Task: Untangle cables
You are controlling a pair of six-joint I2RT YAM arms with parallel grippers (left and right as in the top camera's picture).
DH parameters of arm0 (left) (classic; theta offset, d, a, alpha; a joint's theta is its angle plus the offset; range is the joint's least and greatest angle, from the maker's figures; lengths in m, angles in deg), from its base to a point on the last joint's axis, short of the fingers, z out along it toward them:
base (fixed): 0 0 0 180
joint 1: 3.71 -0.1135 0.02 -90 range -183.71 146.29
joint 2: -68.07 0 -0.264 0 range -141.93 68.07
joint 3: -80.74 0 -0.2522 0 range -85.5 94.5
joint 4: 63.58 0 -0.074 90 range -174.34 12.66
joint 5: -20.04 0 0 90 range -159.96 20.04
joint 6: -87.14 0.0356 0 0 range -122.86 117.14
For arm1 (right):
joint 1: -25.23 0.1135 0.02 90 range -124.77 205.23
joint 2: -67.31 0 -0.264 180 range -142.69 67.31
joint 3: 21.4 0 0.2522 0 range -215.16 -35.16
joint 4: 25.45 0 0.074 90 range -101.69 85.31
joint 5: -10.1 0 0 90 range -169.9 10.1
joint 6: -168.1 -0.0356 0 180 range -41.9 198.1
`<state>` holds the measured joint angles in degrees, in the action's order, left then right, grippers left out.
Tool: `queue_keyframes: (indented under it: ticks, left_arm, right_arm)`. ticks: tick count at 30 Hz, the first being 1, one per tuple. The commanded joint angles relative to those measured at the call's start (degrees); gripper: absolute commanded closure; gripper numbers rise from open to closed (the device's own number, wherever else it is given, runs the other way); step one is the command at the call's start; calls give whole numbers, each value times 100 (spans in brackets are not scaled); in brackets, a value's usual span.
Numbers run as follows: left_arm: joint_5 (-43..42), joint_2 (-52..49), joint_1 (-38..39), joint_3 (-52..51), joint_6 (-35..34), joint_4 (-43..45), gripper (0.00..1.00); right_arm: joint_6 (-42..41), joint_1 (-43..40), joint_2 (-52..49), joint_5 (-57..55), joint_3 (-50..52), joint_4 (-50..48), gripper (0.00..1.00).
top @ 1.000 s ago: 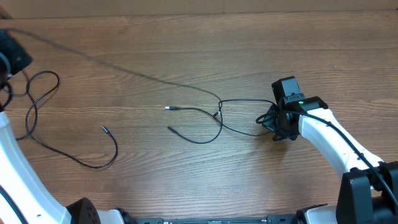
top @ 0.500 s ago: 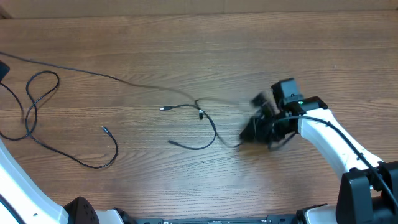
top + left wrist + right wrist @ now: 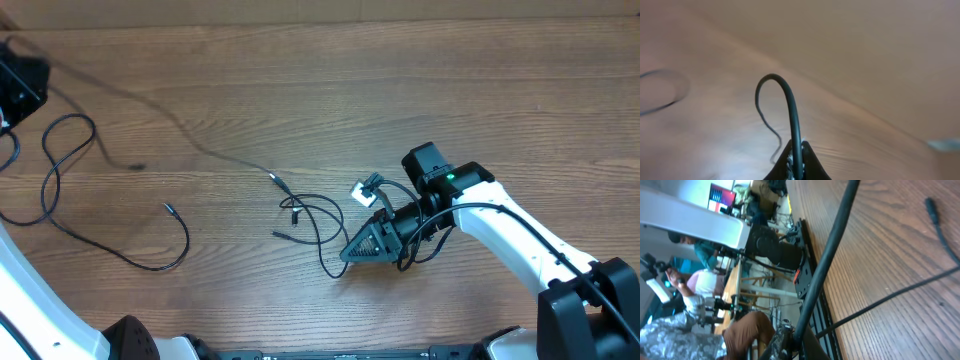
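Note:
A thin black cable (image 3: 180, 130) runs from my left gripper (image 3: 22, 88) at the far left edge to a silvery plug tip near the table's middle. In the left wrist view my left gripper (image 3: 796, 161) is shut on this cable (image 3: 789, 105). Loose cable loops (image 3: 312, 218) lie tangled in the middle. My right gripper (image 3: 352, 252) is just right of them, tilted low. In the right wrist view it (image 3: 792, 342) is shut on a cable (image 3: 832, 240). A separate cable (image 3: 60, 165) lies in loops at the left.
A small white tag (image 3: 365, 192) sits on the cable by my right arm (image 3: 500, 225). Another plug end (image 3: 931, 206) lies on the wood in the right wrist view. The arm bases stand along the table's front edge.
My right gripper has moved left and toward the front with its cable. The middle cables have gone slack and bunched into loops. My left gripper has shifted at the far left edge.

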<state>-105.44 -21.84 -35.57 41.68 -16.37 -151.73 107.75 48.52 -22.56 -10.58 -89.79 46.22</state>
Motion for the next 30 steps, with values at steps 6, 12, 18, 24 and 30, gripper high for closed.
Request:
queue_keyframes:
  ticks: [6, 12, 18, 24, 30]
  left_arm:
    - [-1676, -57, -11, 48, 125, 1095, 96]
    - [-933, -57, -387, 48, -695, 1784, 96]
    - [2105, -59, -1064, 48, -1947, 1134, 96]
    - [4572, -166, -1211, 37, -2310, -79, 96]
    - [4485, -577, -1187, 31, -2262, -898, 96]
  right_arm:
    - [-1576, -17, 0, -2787, -9, -79, 96]
    - [-2903, -22, 0, -4953, -9, -140, 96]
    - [-3971, -24, 0, -6092, -9, -319, 96]
    - [-4339, -26, 0, -6367, -9, -479, 96]
    - [-4312, -26, 0, -6059, -9, -535, 96]
